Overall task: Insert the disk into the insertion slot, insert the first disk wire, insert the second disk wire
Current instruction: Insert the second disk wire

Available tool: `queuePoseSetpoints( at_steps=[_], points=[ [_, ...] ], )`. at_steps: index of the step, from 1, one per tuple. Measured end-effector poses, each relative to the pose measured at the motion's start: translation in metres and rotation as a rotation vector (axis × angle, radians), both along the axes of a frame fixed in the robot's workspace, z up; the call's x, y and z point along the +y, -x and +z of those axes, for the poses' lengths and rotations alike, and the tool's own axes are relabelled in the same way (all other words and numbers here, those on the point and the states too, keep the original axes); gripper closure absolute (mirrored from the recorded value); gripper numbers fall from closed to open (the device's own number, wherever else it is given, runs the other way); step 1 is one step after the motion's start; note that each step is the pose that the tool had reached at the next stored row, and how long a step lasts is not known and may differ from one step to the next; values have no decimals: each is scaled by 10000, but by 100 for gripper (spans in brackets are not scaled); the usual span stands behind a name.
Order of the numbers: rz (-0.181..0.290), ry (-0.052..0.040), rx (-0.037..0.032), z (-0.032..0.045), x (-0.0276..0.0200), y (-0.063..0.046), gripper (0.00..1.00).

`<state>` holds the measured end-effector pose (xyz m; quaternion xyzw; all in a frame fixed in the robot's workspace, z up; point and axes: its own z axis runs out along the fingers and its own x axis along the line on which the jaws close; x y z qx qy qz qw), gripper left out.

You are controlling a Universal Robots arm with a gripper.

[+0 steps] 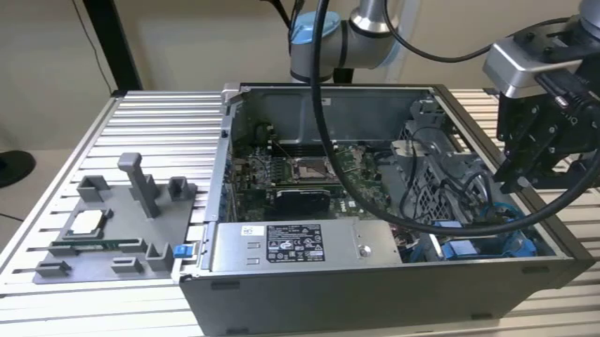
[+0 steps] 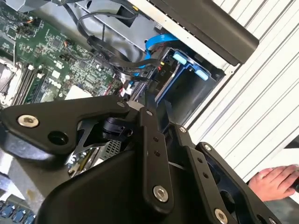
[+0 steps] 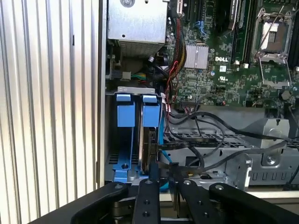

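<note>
A ribbed aluminium table (image 1: pixel 150 119) carries everything. On it rest an open computer case (image 1: pixel 375 295) and a grey fixture plate (image 1: pixel 103 246).

Ribbed aluminium table (image 1: pixel 150 126) before a plain beige wall (image 1: pixel 197 42), black post (image 1: pixel 112 42).

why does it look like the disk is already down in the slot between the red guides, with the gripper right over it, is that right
Nearly: the guides are blue, not red. The first wrist view shows the disk standing in the insertion slot beside the blue tabs, with the gripper right over it.
</note>
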<state>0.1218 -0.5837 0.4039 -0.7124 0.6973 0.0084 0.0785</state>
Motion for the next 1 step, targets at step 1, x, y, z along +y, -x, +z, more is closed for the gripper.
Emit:
queuePoseSetpoints(
  at_steps=[1],
  points=[
    [0, 0, 0, 0, 0, 0, 0]
  ],
)
